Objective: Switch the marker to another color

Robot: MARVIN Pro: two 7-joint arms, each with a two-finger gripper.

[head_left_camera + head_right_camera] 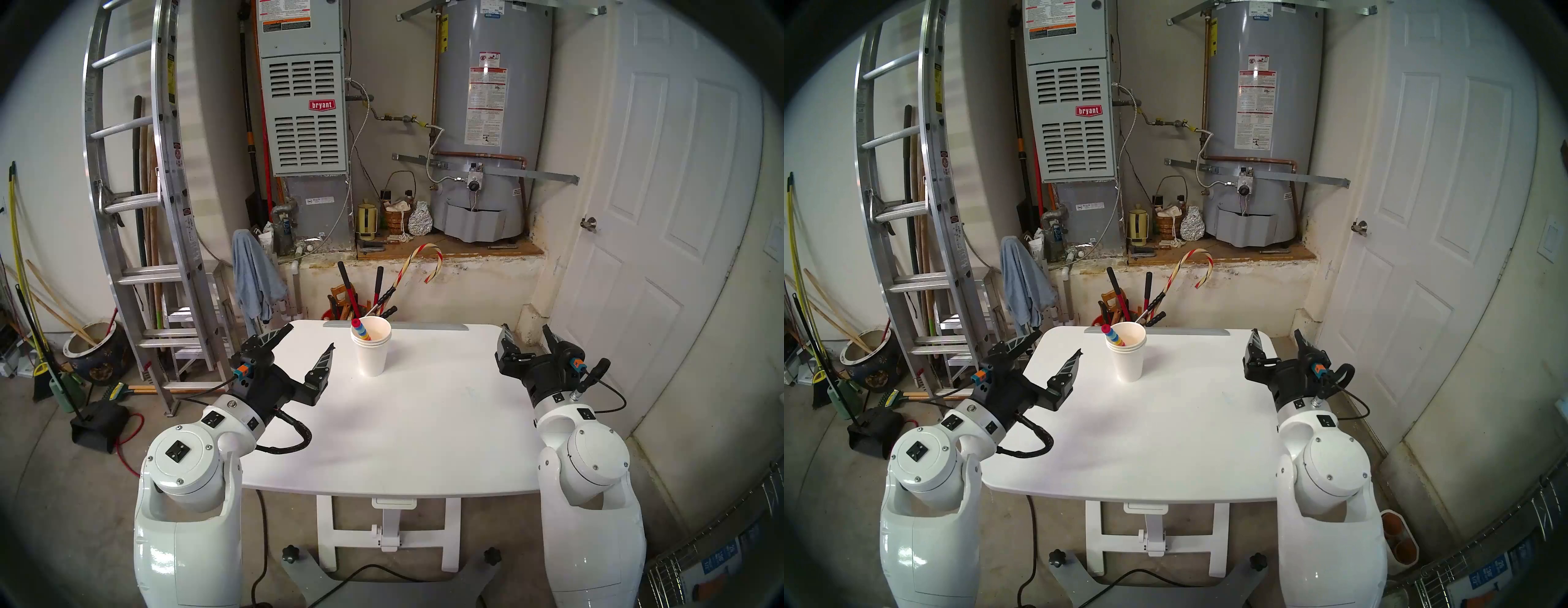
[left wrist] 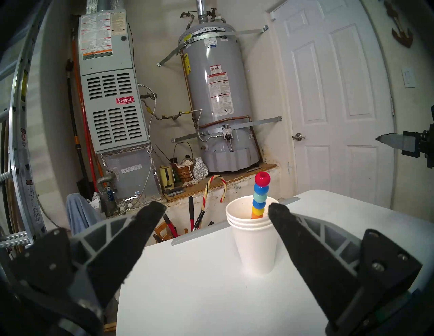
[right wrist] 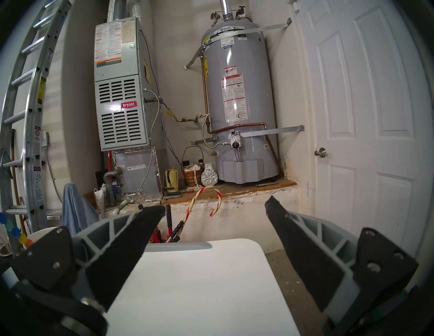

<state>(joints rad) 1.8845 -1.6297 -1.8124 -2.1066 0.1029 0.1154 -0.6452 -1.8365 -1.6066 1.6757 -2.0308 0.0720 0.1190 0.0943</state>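
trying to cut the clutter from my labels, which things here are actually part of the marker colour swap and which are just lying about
Part of the job:
- marker, standing in the paper cups
- left gripper, open
- right gripper, open

Just lying about:
- candy cane
- tool handles
- ladder
- blue towel

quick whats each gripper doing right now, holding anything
Left gripper: open, holding nothing, short of the marker in the cups.
Right gripper: open, holding nothing, at the table's right edge.

marker (image 2: pixel 260 196) | stacked coloured beads, red top | leaning in paper cups (image 2: pixel 254 244)
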